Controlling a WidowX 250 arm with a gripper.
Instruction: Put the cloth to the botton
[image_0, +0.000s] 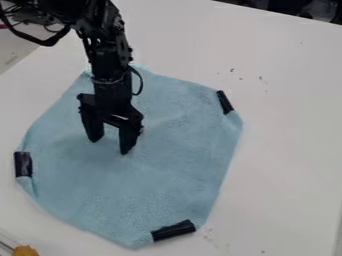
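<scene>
And here we are, closest to me: 1 orange-yellow lump (25, 251) sits off the cloth's near left side, with something thin and pale beside it, too cut off to name. Faint smudges mark the table (287, 150) just off the cloth's near right edge.

Now the cloth (167, 175) itself, light blue, spread out on the white table, broad and mostly flat, with soft ripples. I count 3 black strips on it! Number 1, the near strip (173, 230), lies at a slant on the cloth's near edge, right at a turned-in corner. Number 2, the left strip (23, 164), is on the cloth's left edge, and the fabric bunches and folds just beside it.

Over the cloth, left of its middle, there's the gripper (110, 145), pointing down, its 2 black fingers well apart, and I see no fabric pinched between them. Are the tips touching the cloth? From here I can't tell.

Farther back, number 3, the right strip (225, 102), leans along the cloth's far right edge. Behind the gripper the black arm (107, 60) comes in over the cloth's far left edge, a thin loop of cable on its side. Beyond the cloth's far right side, a few small dark specks (260, 78) dot the table. Past the cloth's far left, thicker black cable (50, 43) sags beside the arm, and way beyond the cloth, off the table's far edge, dark shapes sit, too unclear to name.
</scene>
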